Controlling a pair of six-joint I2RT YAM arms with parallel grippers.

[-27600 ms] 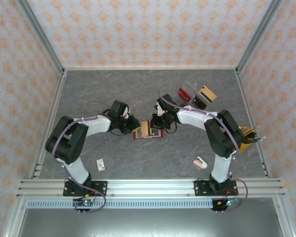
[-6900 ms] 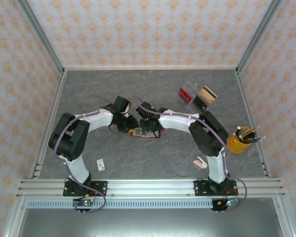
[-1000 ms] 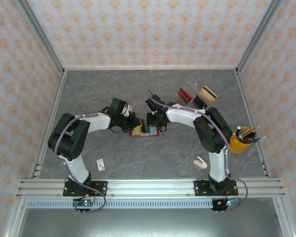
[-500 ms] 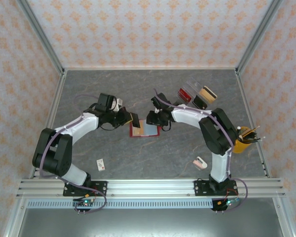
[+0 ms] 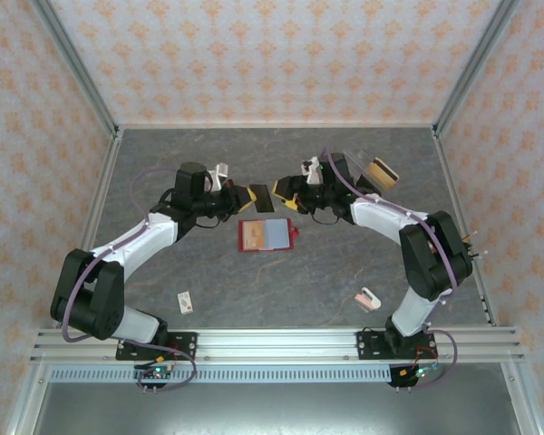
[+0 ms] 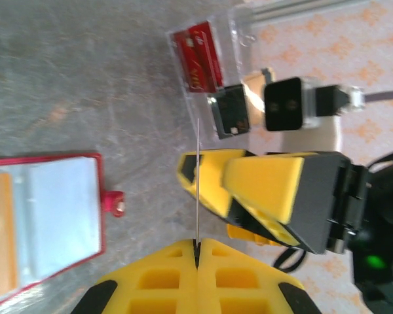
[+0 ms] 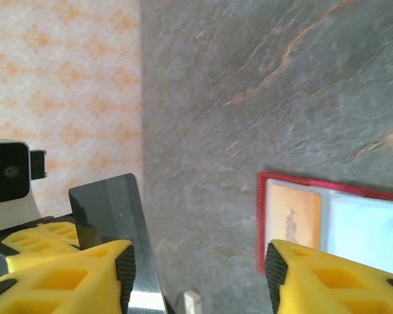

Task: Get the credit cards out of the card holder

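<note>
The red card holder [image 5: 268,234] lies open and flat on the table. A yellowish-tan credit card [image 7: 291,219] sits in its left pocket. My left gripper [image 5: 247,194] hovers behind the holder, shut on a dark credit card [image 5: 262,198], which the left wrist view shows edge-on as a thin line [image 6: 198,190] rising from the closed jaws [image 6: 198,243]. My right gripper [image 5: 286,190] faces it from the right, open [image 7: 198,271]. The dark card's [image 7: 111,209] free end stands just short of the open jaws.
A clear tray [image 6: 239,39] at the back right holds a dark-red card [image 6: 198,55] and a dark card [image 6: 229,111]. A yellow pen cup [image 5: 471,252] stands behind the right arm. A tiny white card [image 5: 186,301] and a small pink-white thing [image 5: 369,297] lie near the front.
Both grippers have left the card holder and moved toward the back. The left one drew out the dark card and lifted it. The right gripper has opened wider.
</note>
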